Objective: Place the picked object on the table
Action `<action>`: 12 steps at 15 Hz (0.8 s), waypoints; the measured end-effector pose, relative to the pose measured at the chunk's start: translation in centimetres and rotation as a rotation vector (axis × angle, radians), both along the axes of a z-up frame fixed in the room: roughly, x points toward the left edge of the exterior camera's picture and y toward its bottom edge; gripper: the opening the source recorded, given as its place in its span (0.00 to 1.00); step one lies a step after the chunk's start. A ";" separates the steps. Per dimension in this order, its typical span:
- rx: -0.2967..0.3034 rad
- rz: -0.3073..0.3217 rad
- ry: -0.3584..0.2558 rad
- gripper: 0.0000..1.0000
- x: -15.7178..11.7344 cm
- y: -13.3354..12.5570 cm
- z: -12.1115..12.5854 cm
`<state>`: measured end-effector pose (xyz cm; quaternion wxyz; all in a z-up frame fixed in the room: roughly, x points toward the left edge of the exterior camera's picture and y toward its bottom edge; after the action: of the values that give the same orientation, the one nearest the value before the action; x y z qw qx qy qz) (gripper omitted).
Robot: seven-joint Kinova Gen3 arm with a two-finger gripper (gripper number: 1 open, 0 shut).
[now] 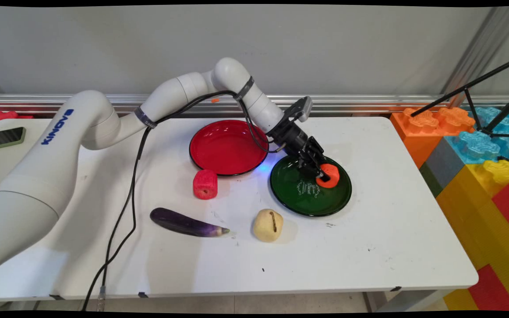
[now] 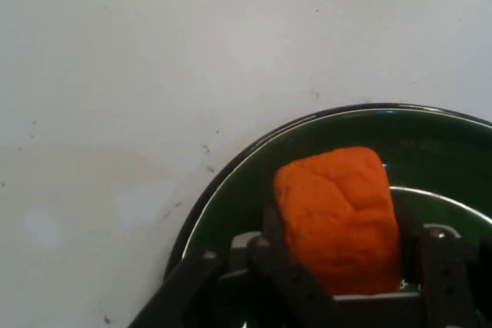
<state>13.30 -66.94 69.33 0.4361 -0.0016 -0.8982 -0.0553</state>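
My black gripper is down over the green plate and is shut on an orange lumpy block. In the hand view the orange block sits between the two fingers, inside the green plate's rim. I cannot tell whether the block rests on the plate or hangs just above it. A red plate lies empty just left of the green one.
A red block, a purple eggplant and a beige potato-like piece lie on the white table in front of the plates. A phone lies far left. Large coloured bricks stand at the right.
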 end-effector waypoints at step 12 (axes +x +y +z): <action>0.057 0.044 0.039 0.00 3.4 2.2 5.8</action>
<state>16.75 -64.76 75.13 0.4545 0.0293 -0.8874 -0.0712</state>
